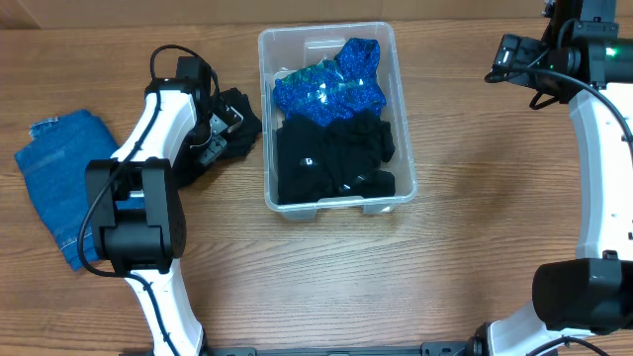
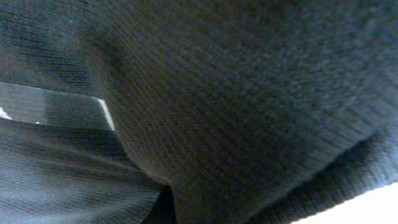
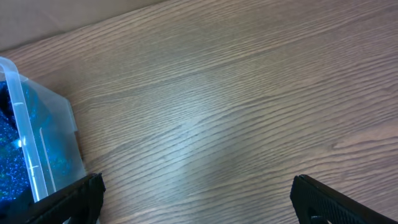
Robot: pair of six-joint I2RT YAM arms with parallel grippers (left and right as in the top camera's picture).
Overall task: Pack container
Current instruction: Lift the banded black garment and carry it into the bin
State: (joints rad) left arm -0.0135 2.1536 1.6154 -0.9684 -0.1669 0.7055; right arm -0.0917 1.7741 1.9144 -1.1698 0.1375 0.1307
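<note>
**Clothes on a wooden table**

A wooden table [image 1: 475,247] with a light brown grain runs across the whole overhead view. The right wrist view shows a bare stretch of it [image 3: 236,112].

A folded piece of blue denim [image 1: 59,183] lies flat near the table's left edge. A crumpled black knit garment [image 1: 240,121] sits to its right, well apart from it and partly hidden. Its ribbed weave fills the left wrist view [image 2: 249,93].

Further right, a glittery blue fabric [image 1: 331,87] lies bunched up, with a pale teal patch on its left side. A pile of black clothes [image 1: 331,158] touches its near edge; small white marks show on the dark cloth.
</note>
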